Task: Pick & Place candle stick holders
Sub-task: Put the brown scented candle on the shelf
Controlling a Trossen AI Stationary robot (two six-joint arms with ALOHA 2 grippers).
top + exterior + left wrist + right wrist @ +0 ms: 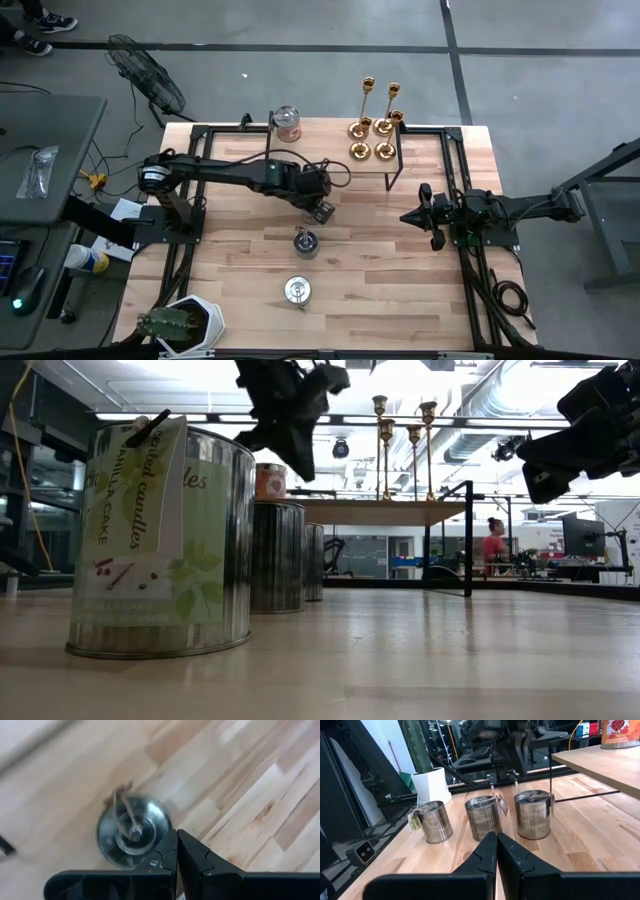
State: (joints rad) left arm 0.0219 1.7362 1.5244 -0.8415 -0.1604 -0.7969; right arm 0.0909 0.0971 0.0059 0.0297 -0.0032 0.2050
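- Step: approach. Left gripper point(322, 211) hangs over the table middle, fingers pressed together, holding nothing, just above a silver tin point(306, 243).
- Next, we judge: spread the fingers, drop around the tin.
- Right gripper point(412, 216) waits at the right side, pressed together.
- We count four gold candlesticks point(374, 125) on the raised shelf point(430, 128); three silver tins on the tabletop, one labelled tin point(286, 122) on the shelf.

The nearest tin's point(160, 540) label reads "candles" and "CAKE".
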